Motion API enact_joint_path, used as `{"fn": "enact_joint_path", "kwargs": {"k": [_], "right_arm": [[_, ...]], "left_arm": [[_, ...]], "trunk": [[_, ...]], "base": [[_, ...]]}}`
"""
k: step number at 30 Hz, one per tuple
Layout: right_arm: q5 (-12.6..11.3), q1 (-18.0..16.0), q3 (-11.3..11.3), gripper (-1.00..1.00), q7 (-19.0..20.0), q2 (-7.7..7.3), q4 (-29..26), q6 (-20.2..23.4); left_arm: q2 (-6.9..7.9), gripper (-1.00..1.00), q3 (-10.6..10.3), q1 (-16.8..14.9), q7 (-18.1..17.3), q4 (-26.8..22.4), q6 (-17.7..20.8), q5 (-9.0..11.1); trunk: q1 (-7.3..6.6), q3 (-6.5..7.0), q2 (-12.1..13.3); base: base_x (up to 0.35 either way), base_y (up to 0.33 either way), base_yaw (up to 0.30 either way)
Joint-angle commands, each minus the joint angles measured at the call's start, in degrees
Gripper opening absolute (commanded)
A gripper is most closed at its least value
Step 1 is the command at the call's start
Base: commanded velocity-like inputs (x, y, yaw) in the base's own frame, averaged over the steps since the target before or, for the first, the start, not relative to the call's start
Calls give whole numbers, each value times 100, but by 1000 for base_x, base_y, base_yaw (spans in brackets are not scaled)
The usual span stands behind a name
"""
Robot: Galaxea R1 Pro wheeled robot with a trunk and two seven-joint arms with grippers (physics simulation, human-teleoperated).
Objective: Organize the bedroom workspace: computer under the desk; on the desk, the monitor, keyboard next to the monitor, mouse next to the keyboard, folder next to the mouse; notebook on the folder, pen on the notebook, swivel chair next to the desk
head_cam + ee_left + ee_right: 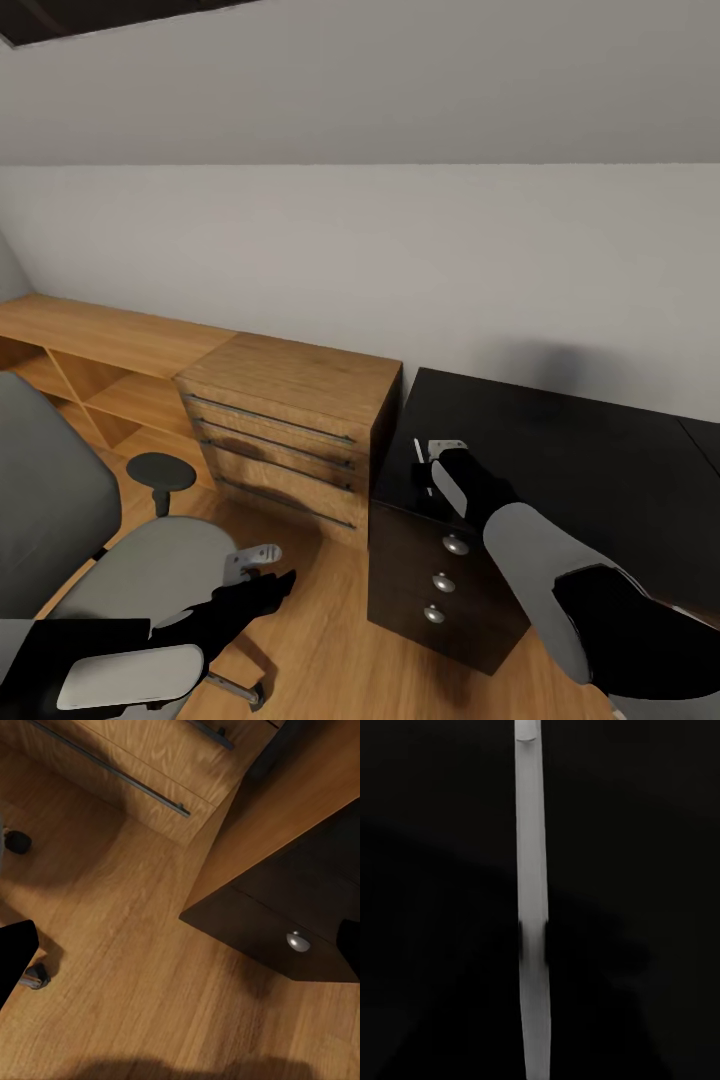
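In the head view, the black desk (560,440) stands against the pale wall, its drawer unit with three round knobs (445,580) facing the wooden floor. Just beside the desk stands a wooden chest of drawers (290,430). The right gripper (432,470) reaches over the desk's near corner, above the drawer unit, and a thin white pen (418,452) shows at its tip, upright against the dark top; the jaws seem clenched on it, though the fingers are partly hidden by the arm. The grey swivel chair (130,560) sits well apart from the desk, in front of the chest, and the left gripper (262,568) hovers at its seat edge; whether it is released or clenched I cannot tell. The left wrist view looks down on the floor, the desk's drawer unit corner with one knob (298,941) and a chair caster (34,977). The right wrist view shows the pen (532,907) as a pale bar over the dark desk surface, pinched at a dark mark partway along its length.
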Motion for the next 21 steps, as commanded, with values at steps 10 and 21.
{"fn": "enact_joint_path", "kwargs": {"k": [10,21], "right_arm": [[-83,-3,47,-100,-56,-2,-8,21],[-75,-3,47,-100,-57,-4,-14,21]], "left_arm": [[1,100,-13,-11,-3,-8,-29,34],[-5,100,-27,-11,7,6,-29,43]], "trunk": [[0,-6,-3],[-88,66,157]], "base": [[0,0,0],[0,0,0]]}}
